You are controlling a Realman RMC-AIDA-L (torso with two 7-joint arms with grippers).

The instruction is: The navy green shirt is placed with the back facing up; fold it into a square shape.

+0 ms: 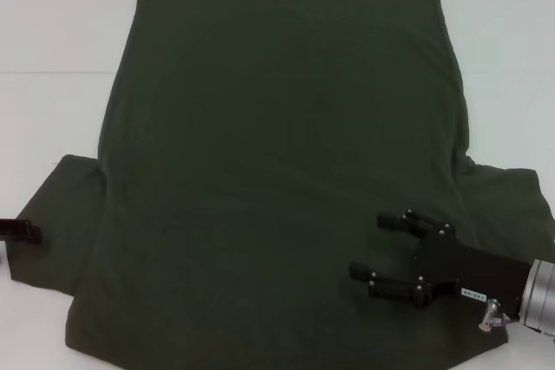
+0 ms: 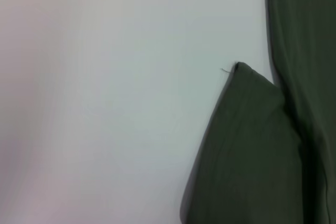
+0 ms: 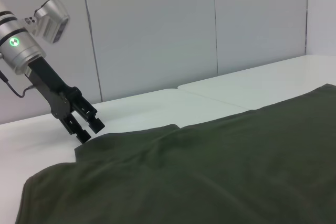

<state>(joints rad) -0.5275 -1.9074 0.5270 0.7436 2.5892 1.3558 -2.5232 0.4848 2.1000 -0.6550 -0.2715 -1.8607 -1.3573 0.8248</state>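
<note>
No fold made yet.
The navy green shirt [image 1: 277, 171] lay flat, back up, on the white worktop [image 1: 52, 32]; my right gripper [image 1: 371, 249] hovered, fingers spread, near-right; my left gripper [image 3: 89, 129], fingers also spread, at the left sleeve [image 1: 61, 214].

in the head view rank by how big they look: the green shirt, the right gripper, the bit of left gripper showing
1. navy green shirt, spread flat, filling most of the view.
2. right gripper, open over the shirt's near right corner.
3. left gripper, only a sliver at the left edge by the sleeve, so its true size is unsure.

One navy green shirt [image 1: 277, 171]; two tools, left tool [image 3: 86, 127] and right tool [image 1: 371, 247], apparently.
</note>
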